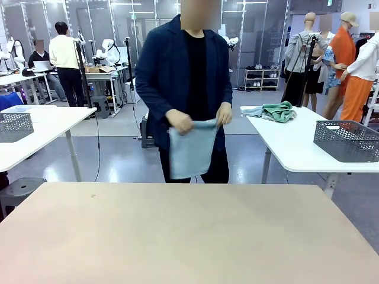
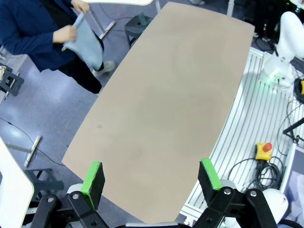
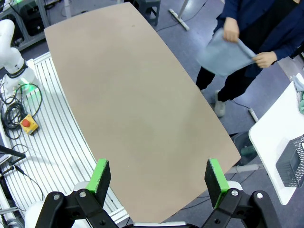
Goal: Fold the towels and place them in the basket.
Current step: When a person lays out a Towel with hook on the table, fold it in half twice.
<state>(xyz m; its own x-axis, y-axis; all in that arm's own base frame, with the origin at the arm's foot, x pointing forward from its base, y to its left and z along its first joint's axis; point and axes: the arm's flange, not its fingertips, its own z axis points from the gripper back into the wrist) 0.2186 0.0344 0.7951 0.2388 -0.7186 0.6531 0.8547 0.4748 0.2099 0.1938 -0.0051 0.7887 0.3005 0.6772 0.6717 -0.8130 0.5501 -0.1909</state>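
While the left gripper (image 2: 151,175) and the right gripper (image 3: 157,175) hang spread wide and empty over the tan table (image 1: 189,236), a person (image 1: 189,71) beyond its far edge holds a pale blue towel (image 1: 192,154), bunched at the top. Crumpled green and pale towels (image 1: 273,111), their count unclear, lie on a white side table (image 1: 296,142) near the basket (image 1: 346,140), which the picture's edge cuts off.

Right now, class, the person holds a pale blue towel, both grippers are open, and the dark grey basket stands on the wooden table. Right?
No. The basket stands on the white side table at the right, not the wooden table; the front view shows it. The rest holds: the person holds the pale blue towel, and the left gripper and right gripper are open.
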